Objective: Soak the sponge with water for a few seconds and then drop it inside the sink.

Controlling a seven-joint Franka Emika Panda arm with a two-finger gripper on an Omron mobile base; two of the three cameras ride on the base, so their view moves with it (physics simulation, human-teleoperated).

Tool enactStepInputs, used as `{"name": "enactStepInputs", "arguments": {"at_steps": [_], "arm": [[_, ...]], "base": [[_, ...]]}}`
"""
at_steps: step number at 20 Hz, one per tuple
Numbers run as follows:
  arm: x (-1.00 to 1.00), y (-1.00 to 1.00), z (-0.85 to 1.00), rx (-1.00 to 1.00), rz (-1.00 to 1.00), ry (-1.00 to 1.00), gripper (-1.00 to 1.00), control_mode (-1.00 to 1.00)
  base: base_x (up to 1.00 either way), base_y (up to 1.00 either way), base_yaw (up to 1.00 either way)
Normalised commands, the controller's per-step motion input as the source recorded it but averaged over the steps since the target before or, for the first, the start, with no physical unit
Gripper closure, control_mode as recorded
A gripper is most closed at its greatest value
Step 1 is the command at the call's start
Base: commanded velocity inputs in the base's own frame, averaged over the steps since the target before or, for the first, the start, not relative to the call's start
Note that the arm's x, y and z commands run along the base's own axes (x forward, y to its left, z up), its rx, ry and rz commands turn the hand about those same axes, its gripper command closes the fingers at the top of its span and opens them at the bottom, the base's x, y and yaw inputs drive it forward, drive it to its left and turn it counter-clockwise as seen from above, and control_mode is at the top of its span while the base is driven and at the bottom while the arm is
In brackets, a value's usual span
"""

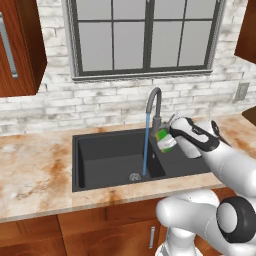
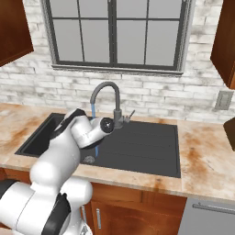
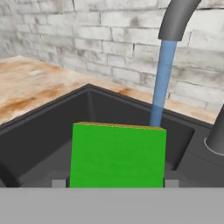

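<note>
The bright green sponge with a yellowish top edge stands upright between my fingertips, and my gripper is shut on it. In the left base view the sponge hangs over the right side of the dark sink, just right of the faucet's stream. The thin blue water falls from the curved grey faucet to the drain. In the hand view the water drops behind the sponge's upper right corner; I cannot tell whether it touches it.
A dark drainboard joins the sink on the right. Marbled counter surrounds the basin. A brick wall and window rise behind the faucet. Wooden cabinets hang at the upper left and right, and a wall outlet sits at the right.
</note>
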Motion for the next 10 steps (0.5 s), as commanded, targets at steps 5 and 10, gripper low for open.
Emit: {"name": "enactStepInputs", "arguments": {"at_steps": [5,10], "arm": [[0.14,0.04,0.00,0.00,0.03,-0.01,1.00,-1.00],[0.18,0.00,0.00,0.00,0.00,0.00,1.00,-1.00]], "base": [[0.00,0.00,0.00],[0.00,0.00,0.00]]}}
